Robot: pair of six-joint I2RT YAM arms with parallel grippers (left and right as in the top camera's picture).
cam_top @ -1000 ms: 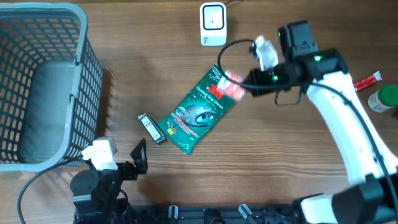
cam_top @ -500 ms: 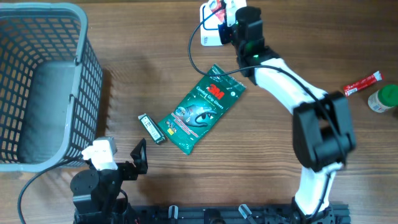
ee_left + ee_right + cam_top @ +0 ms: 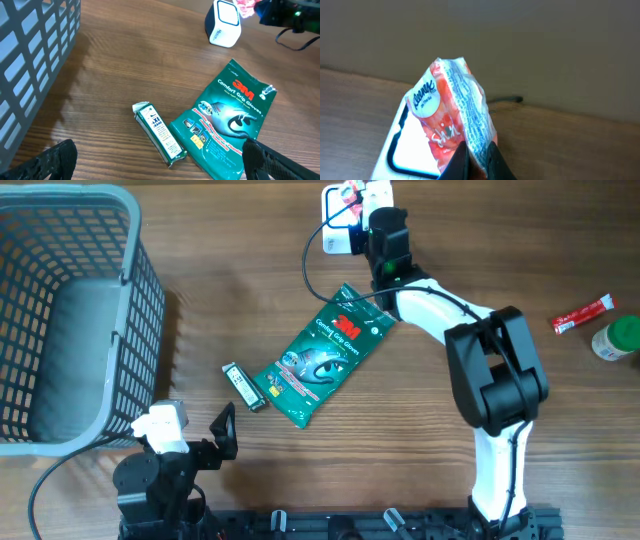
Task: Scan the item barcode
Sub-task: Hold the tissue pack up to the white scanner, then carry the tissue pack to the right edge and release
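Pink tissue pack [image 3: 452, 115] pinched by right end effector [image 3: 476, 152], over scanner [image 3: 223, 22]

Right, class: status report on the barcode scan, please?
Left gripper open, empty. Right gripper shut on tissue pack, held at the scanner. Nothing in the way.

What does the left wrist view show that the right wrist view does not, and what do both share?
Left wrist only: green glove packet, small wrapped bar, grey basket. Right wrist only: the tissue pack's Kleenex logo readable. Both: the white scanner, the right claw pinching the tissue pack, the wooden table.
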